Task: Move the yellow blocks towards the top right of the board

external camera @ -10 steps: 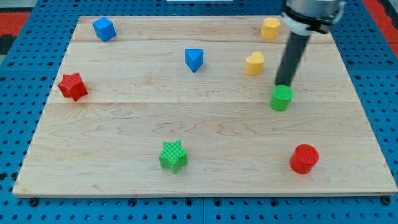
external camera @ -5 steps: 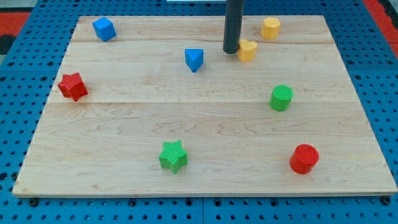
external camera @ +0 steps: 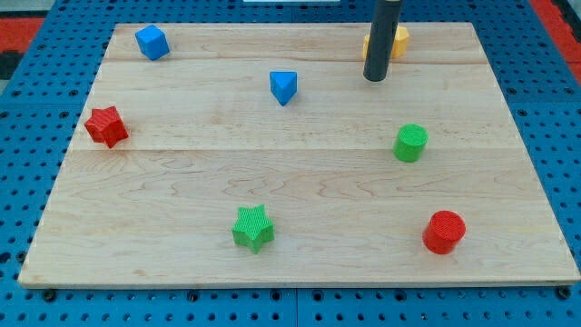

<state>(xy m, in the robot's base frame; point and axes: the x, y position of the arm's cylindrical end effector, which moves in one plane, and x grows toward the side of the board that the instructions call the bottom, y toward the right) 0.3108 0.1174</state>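
Red star block [external camera: 106,125] near the bench's [external camera: 182,191] left edge; blue cube [external camera: 152,42] at the top left corner. Green star block [external camera: 253,227] toward the view's bottom, blue wedge-shaped block [external camera: 283,86] above it in the upper middle. My tip [external camera: 375,78] — the tool is a bare rod, with no jaws to open or close — rests just below the yellow blocks [external camera: 396,38], which sit near the top right and are partly hidden behind the rod, so their shapes cannot be told. Green cylinder [external camera: 410,143] lies below the tip; red cylinder [external camera: 444,231] at the lower right.
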